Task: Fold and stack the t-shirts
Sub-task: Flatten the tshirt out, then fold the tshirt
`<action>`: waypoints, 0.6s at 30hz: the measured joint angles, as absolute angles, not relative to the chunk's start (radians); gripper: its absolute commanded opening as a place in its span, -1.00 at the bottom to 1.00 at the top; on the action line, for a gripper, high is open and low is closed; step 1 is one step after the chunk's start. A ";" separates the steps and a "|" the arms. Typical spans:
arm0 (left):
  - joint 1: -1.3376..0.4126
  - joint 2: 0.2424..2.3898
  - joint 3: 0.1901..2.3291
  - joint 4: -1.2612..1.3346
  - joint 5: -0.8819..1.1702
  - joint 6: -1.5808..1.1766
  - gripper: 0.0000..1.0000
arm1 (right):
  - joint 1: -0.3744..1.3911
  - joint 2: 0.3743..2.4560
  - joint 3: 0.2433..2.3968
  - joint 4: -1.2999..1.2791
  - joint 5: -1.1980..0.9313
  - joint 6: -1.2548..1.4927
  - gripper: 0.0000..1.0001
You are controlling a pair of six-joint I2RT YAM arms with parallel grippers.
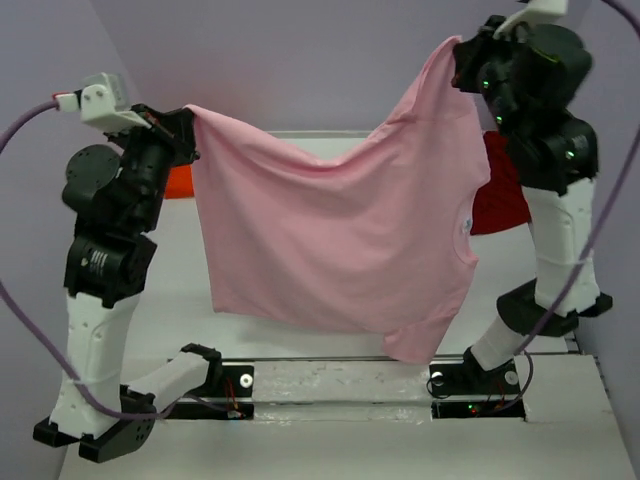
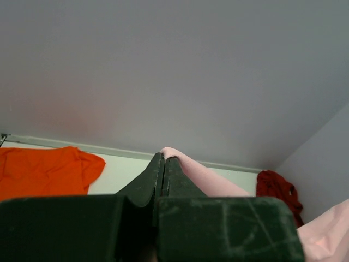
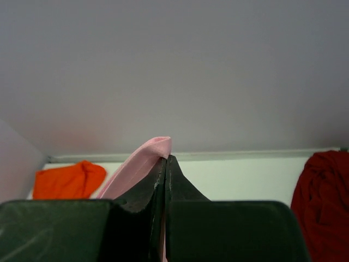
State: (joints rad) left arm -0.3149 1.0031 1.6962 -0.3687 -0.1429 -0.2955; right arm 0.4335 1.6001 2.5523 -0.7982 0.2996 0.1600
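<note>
Cloth held: light pink soft cloth t-shirt [image 1: 340,240], hanging spread in the air between the two arms over the white table [image 1: 170,300].
Shape of it: a broad, limp sheet. Its upper edge sags in a shallow curve between the two grips, the right end higher than the left. Soft folds fan down from each pinched corner, and the lowest flap hangs near the right arm's base.
Left gripper: the black two-finger left gripper [image 2: 163,159] has its jaws pressed together on the shirt's upper left corner. A small rounded fold of pink shows just past the tips.
Right gripper: the black two-finger right gripper [image 3: 166,159], raised higher, is likewise clamped tight on the upper right corner, with a pink fold bulging at its tips.
Orange shirt: bright orange cloth t-shirt [image 1: 178,182], lying flat and slightly rumpled on the table's far left, mostly hidden behind the left arm.
Red shirt: dark red cloth t-shirt [image 1: 500,195], bunched in a crumpled heap at the far right of the table.
Backdrop: plain, smooth pale lilac wall [image 1: 300,60].
</note>
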 measured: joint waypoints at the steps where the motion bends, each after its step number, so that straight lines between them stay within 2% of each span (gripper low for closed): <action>1: -0.312 1.032 1.668 -0.338 -0.157 -0.289 -1.00 | 0.434 1.668 2.543 -0.794 0.330 0.156 -1.00; 3: -0.293 1.073 1.577 -0.278 -0.163 -0.286 -1.00 | 0.434 1.740 2.462 -0.757 0.360 0.151 -1.00; 6: -0.248 1.125 1.407 -0.180 -0.165 -0.286 -1.00 | 0.421 1.728 2.046 -0.597 0.391 0.139 -1.00; 10: -0.188 1.312 1.204 -0.050 -0.179 -0.291 -1.00 | 0.376 1.791 1.729 -0.503 0.403 0.155 -1.00; 14: -0.159 1.578 1.126 0.029 -0.211 -0.293 -1.00 | 0.339 1.862 1.588 -0.416 0.418 0.177 -1.00; 18: -0.147 1.803 1.153 0.059 -0.210 -0.293 -1.00 | 0.329 1.943 1.560 -0.316 0.428 0.192 -1.00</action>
